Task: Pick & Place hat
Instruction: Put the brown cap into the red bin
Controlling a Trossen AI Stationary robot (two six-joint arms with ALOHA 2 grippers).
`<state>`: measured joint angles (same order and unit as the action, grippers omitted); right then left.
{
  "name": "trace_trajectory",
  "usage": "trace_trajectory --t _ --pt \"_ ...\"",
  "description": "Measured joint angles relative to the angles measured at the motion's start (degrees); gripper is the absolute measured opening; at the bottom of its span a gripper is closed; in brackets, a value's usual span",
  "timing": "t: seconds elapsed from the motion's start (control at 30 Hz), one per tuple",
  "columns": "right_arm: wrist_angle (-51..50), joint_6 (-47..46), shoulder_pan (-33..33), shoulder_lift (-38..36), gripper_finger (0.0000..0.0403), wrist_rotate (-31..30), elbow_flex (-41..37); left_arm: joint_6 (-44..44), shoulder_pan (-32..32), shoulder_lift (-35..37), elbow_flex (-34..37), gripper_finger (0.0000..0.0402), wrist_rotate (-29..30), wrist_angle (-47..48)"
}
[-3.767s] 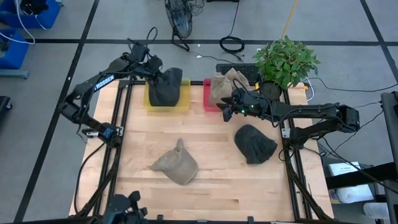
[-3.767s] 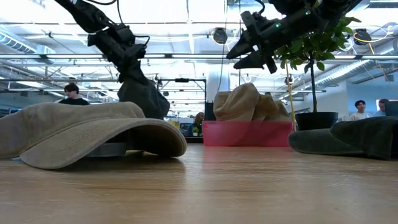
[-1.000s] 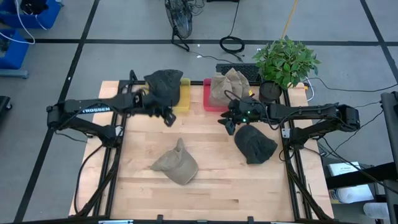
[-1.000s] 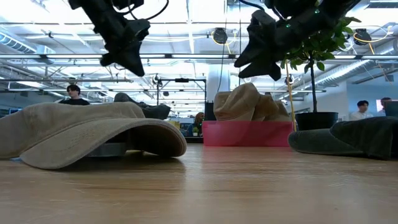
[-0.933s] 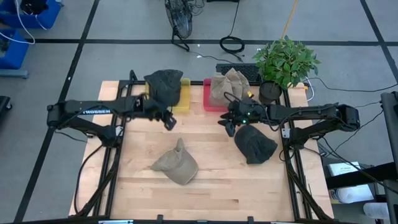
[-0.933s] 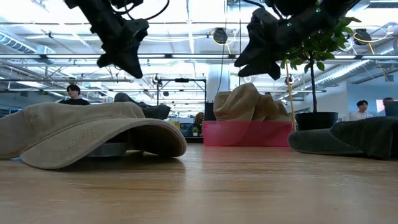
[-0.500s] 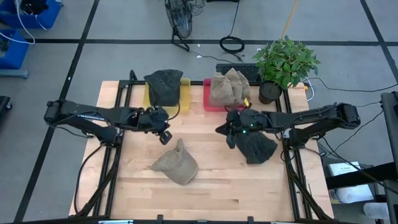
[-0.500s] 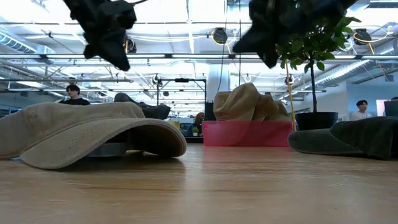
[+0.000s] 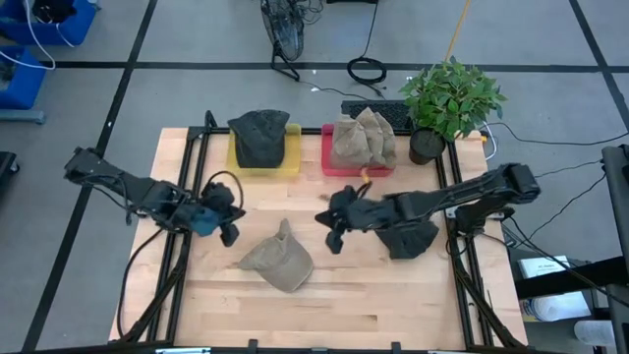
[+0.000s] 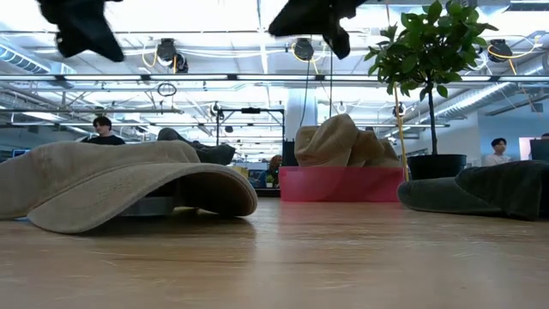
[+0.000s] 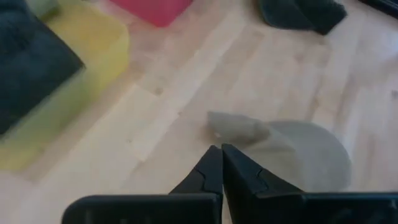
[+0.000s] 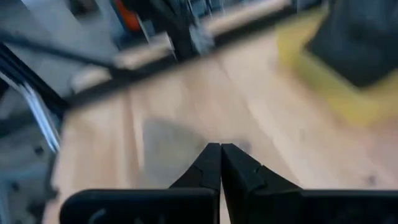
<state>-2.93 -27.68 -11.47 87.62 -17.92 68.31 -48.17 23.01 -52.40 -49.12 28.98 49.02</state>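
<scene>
Wooden desk [image 9: 413,295], with the tan hat [image 9: 278,259] lying loose as the landmark. Left end effector [image 9: 228,228], fingers pressed together and empty, hovers well above the table, off to its left; right end effector [image 9: 334,236], likewise closed and empty, hovers opposite, about as near.

Looks like a big open lab/office: ceiling light strips [image 10: 214,79], people at desks [image 10: 102,129], floor cables [image 9: 366,69].
</scene>
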Motion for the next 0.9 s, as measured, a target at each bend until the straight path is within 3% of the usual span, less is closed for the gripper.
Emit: trace_trajectory --t 0.13,0.23,0.47,0.67,0.8,0.9 --pt "-18.41 -4.38 -1.15 5.57 0.0 0.58 7.86 -6.29 4.77 1.51 3.16 0.0027 -0.25 -2.77" --pt "-24.55 -7.49 -1.58 6.87 0.0 3.19 8.83 -9.95 6.85 1.35 5.07 0.0044 -0.31 -7.47" --pt "-26.55 -8.91 -3.0 6.44 0.0 3.05 7.59 -8.71 9.48 0.59 10.62 0.0131 -0.22 -23.77" --pt "-29.4 -5.72 -4.39 5.67 0.0 3.18 7.59 -8.52 8.67 -1.3 15.6 0.0231 6.58 -39.71" --pt "-34.26 -3.84 -5.6 4.51 0.0 3.11 7.57 -8.82 6.77 -3.6 15.67 0.0274 9.56 -41.26" --pt "-38.48 -2.07 -6.22 3.77 0.0 3.07 7.57 -12.35 5.26 -6.9 12.69 0.0281 10.1 -37.47"
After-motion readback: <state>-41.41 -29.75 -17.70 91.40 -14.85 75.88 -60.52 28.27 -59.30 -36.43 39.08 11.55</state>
